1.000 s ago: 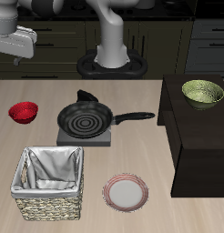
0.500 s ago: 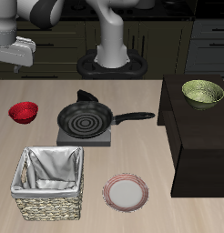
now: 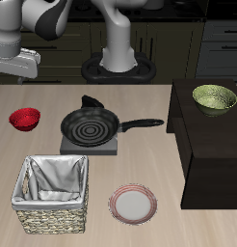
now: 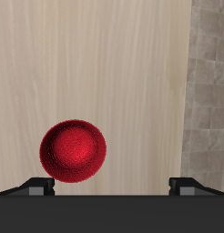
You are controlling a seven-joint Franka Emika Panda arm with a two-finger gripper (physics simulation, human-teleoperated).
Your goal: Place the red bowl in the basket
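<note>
Ribbed round red bowl (image 3: 25,119), woven wicker basket (image 3: 52,197)

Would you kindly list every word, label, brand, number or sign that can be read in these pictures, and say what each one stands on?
None: no readable text in either view.
Red bowl: plain ribbed sides, no label.
Basket: plain wicker and cloth lining, no tag.
Frying pan: only concentric rings, no brand.
Olive-green bowl and pink-rimmed plate: no markings.
Gripper: no lettering visible.

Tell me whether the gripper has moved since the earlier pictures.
Yes. The gripper has drifted down, closer above the small bright red ribbed bowl, judged against the dark cabinet fronts behind it.
</note>
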